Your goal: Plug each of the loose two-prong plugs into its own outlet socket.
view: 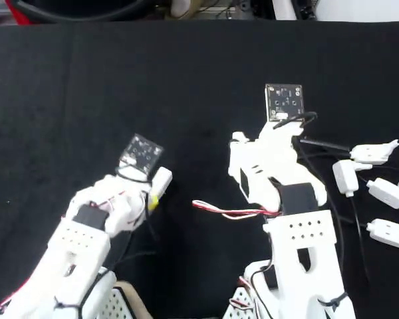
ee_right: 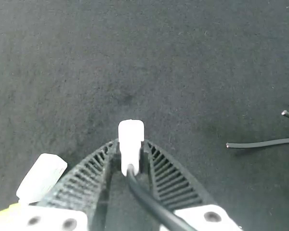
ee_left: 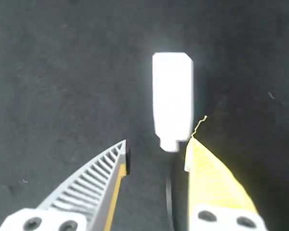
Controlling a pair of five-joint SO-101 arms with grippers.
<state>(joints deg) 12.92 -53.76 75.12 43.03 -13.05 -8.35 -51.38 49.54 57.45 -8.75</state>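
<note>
My right gripper (ee_right: 131, 148) is shut on a small white plug (ee_right: 131, 131), whose black cable runs back between the fingers. It hangs over the black mat near the table's middle, plug (view: 238, 137) pointing left. A white rectangular connector block (ee_left: 172, 96) lies on the mat with a dark cable at its near end. My left gripper (ee_left: 156, 144) is open just behind it, the grey finger (ee_left: 94, 185) and the yellow finger (ee_left: 212, 178) on either side of its tail. From above, this block (view: 161, 179) lies at the tip of the left arm.
Several white plugs and socket blocks (view: 379, 189) with black cables lie in a cluster at the right edge of the mat. A red and white wire (view: 226, 212) loops between the arms. Black cable ends (ee_right: 260, 143) lie off to one side of the right gripper.
</note>
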